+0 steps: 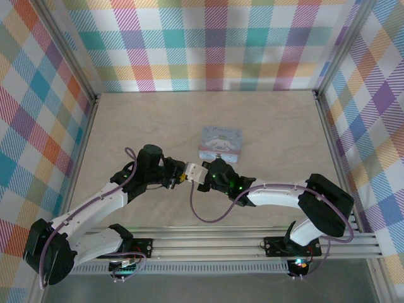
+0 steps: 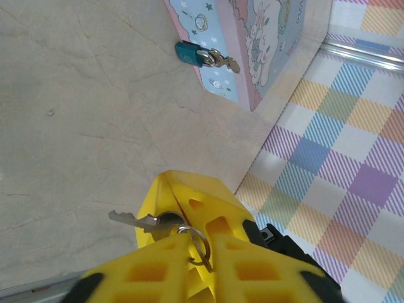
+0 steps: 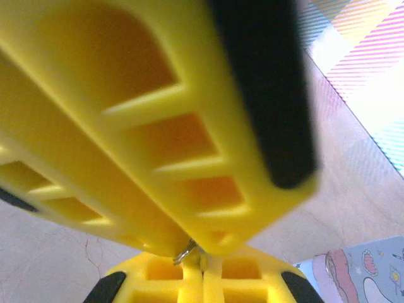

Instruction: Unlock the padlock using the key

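The padlock [image 2: 192, 53], a small dark bluish body with a silver shackle, hangs on the front side of the pale blue cartoon tin [image 2: 252, 44]. The key [image 2: 126, 219] is a thin grey blade sticking out to the left, its ring [image 2: 200, 245] hanging behind it. My two grippers meet tip to tip in front of the tin [image 1: 220, 143]. My left gripper [image 2: 201, 252] is closing with the ring between its fingers. The right gripper [image 3: 202, 268] is shut, with the key's head in the seam of its fingers [image 2: 196, 192]. The ring [image 3: 185, 252] shows at its tips.
The tin stands mid-table just beyond the grippers. Checked walls enclose the table, and the far wall runs behind the tin. Bare beige tabletop [image 1: 126, 126] lies to the left and far side.
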